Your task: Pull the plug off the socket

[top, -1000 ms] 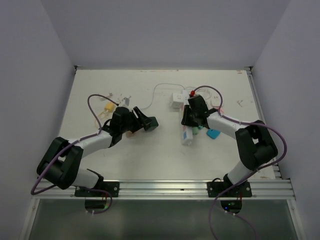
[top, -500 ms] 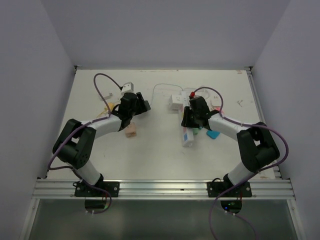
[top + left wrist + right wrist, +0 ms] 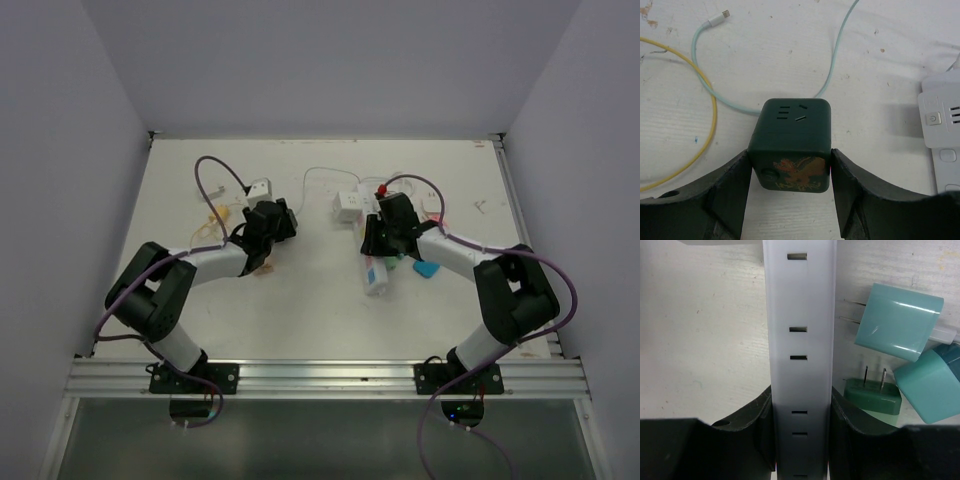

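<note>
Nearest you, your right claw point(image 3: 800, 412) is clenched on the socket point(image 3: 799, 300), the long white strip lying on the bench point(image 3: 705, 315). The slots in view are bare, and a teal plug point(image 3: 897, 320) and a green plug point(image 3: 872, 396) lie loose just beside it. Your left claw point(image 3: 790, 160) grasps a dark green cube point(image 3: 792, 125), well apart from the strip. That is likely the plug, so the pull looks done. Next, lower the cube gently and release it. Farther back sits a white cube adapter point(image 3: 350, 205).

One power symbol point(image 3: 934, 118) stands on the button of a white device point(image 3: 943, 97).
</note>
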`<state>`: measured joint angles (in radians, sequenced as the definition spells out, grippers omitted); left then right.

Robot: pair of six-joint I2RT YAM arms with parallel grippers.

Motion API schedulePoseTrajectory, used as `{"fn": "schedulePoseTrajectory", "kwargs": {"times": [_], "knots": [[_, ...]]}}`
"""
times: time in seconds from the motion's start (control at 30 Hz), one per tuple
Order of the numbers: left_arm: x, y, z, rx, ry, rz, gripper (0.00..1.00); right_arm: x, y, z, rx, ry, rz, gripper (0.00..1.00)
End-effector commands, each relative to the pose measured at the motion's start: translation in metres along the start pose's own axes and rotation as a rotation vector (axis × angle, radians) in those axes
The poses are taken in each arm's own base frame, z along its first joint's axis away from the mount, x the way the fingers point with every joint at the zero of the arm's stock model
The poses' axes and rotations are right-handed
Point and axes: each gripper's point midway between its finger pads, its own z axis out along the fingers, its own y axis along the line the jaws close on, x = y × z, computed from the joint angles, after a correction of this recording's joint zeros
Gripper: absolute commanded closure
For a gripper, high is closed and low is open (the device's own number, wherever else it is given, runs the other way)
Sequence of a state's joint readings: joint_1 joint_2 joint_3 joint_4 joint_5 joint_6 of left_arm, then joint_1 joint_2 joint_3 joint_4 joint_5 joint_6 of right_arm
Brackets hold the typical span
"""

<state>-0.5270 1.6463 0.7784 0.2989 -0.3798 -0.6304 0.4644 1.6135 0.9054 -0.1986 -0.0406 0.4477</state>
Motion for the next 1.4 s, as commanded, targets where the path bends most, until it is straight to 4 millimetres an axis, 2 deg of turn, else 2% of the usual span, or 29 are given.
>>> {"fn": "schedulePoseTrajectory", "kwargs": {"times": [0.0, 0.13, 0.2, 0.27, 0.43, 0.67, 0.77, 0.93, 0.97, 1.0, 1.13, 1.37], "knots": [[0.014, 0.010, -0.009, -0.039, 0.004, 0.044, 0.46, 0.055, -0.017, -0.004, 0.040, 0.181, -0.035, 1.00], [0.021, 0.010, -0.014, -0.046, 0.034, 0.036, 0.27, 0.059, -0.017, -0.005, 0.040, 0.190, -0.043, 1.00], [0.020, 0.007, -0.016, -0.036, 0.038, 0.029, 0.24, 0.060, -0.017, -0.007, 0.042, 0.191, -0.051, 1.00], [0.016, 0.004, -0.020, -0.026, 0.036, 0.012, 0.15, 0.059, -0.017, -0.008, 0.043, 0.187, -0.060, 1.00], [0.011, -0.012, -0.029, 0.032, 0.080, -0.022, 0.01, 0.059, -0.018, -0.015, 0.063, 0.185, -0.090, 1.00], [-0.016, -0.061, -0.051, 0.226, 0.105, -0.106, 0.00, 0.066, -0.013, -0.024, 0.038, 0.196, -0.124, 1.00], [-0.016, -0.090, -0.060, 0.348, 0.176, -0.138, 0.00, 0.072, -0.009, -0.024, 0.019, 0.215, -0.131, 1.00], [-0.013, -0.122, -0.063, 0.483, 0.242, -0.232, 0.01, 0.082, -0.001, -0.025, -0.019, 0.229, -0.140, 1.00], [-0.007, -0.126, -0.061, 0.496, 0.266, -0.249, 0.00, 0.083, 0.002, -0.025, -0.036, 0.230, -0.142, 1.00], [-0.011, -0.130, -0.062, 0.513, 0.259, -0.251, 0.00, 0.083, 0.003, -0.025, -0.039, 0.228, -0.143, 1.00], [-0.006, -0.142, -0.047, 0.529, 0.288, -0.276, 0.00, 0.091, 0.011, -0.027, -0.095, 0.240, -0.143, 1.00], [0.012, -0.143, -0.031, 0.514, 0.334, -0.298, 0.00, 0.094, 0.014, -0.031, -0.110, 0.232, -0.142, 1.00]]}}
